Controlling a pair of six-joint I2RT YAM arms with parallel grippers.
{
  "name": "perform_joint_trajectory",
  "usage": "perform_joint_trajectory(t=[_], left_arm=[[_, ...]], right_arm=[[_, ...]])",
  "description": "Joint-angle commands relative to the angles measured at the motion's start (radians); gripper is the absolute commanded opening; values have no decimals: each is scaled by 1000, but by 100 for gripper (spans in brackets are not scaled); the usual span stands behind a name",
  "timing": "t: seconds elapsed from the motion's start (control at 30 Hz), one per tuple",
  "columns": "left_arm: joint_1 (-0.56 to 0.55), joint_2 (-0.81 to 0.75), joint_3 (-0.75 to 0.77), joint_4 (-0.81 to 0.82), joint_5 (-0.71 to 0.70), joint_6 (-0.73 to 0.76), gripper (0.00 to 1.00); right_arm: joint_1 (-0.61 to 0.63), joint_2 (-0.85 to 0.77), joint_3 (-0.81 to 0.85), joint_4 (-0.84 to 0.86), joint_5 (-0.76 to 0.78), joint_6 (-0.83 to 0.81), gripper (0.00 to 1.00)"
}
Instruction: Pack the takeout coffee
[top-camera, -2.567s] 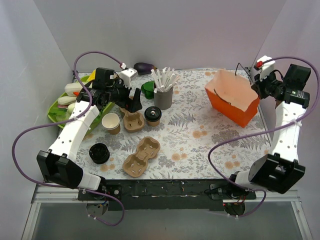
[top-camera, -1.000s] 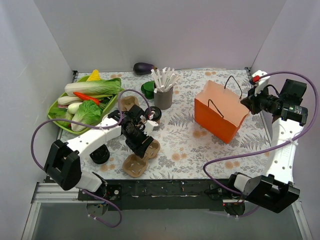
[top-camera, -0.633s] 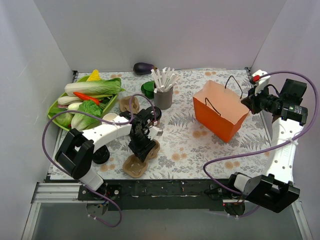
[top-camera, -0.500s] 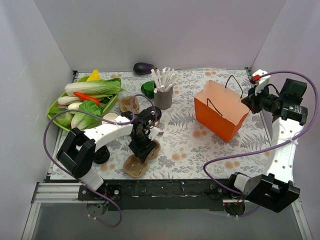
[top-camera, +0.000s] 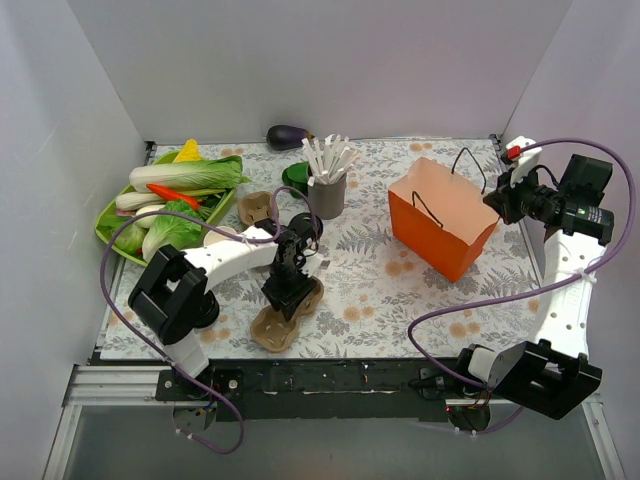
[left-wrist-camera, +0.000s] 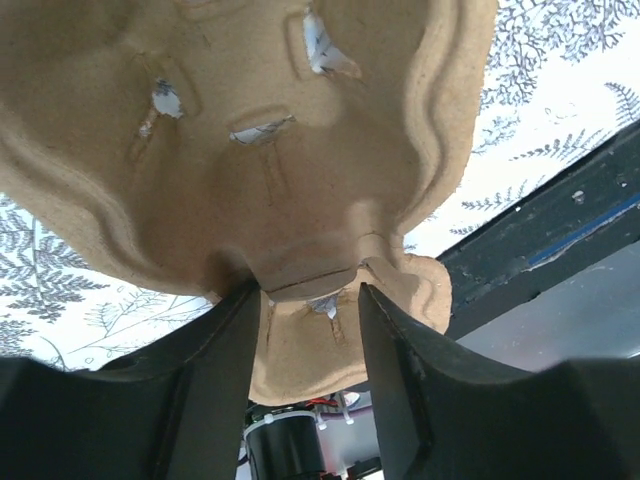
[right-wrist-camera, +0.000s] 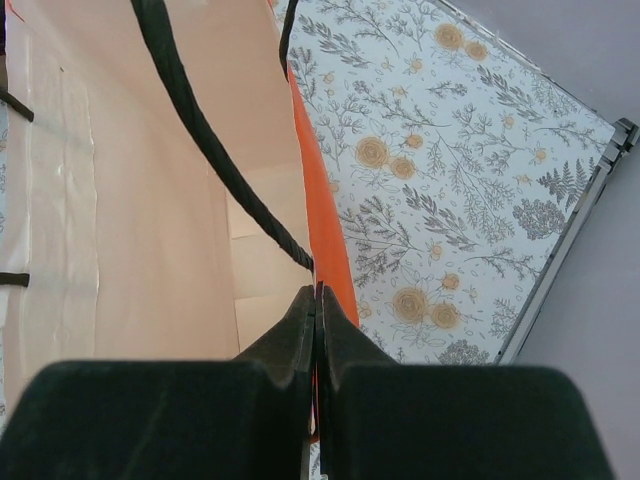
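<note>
left claw closing on the centre ridge of the pulp tray near the front edge, coffee cup just behind, partly hidden by the arm, right claw pinching the rim of the orange bag

An orange paper bag stands open on the right of the fern-printed surface. At the back are a grey cup of white sticks, a small green container and an aubergine. A green tray on the far left holds leafy greens, corn and a red chilli. One moulded-pulp carrier lies near the front edge, and a second carrier lies just beside the tray.
</note>
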Motion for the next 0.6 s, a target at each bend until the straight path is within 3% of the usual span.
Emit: perform_joint_trajectory(t=[0.0, 0.13, 0.43, 0.47, 0.53, 0.57], left_arm=[[-3, 40, 44, 73, -71, 2, 37], [-3, 54, 96, 53, -85, 28, 24], [-3, -27, 80, 38, -98, 150, 14], [-3, -30, 83, 40, -103, 152, 16], [-3, -24, 116, 40, -112, 114, 29], [-3, -21, 129, 41, -111, 96, 47]], right_arm=[[-3, -2, 15, 48, -12, 28, 1], [-3, -9, 8, 56, -9, 36, 1], [-3, -25, -17, 57, -7, 28, 1], [-3, -25, -17, 57, -9, 31, 1], [-3, -22, -17, 60, -10, 36, 1], [-3, -24, -15, 60, -12, 37, 1]])
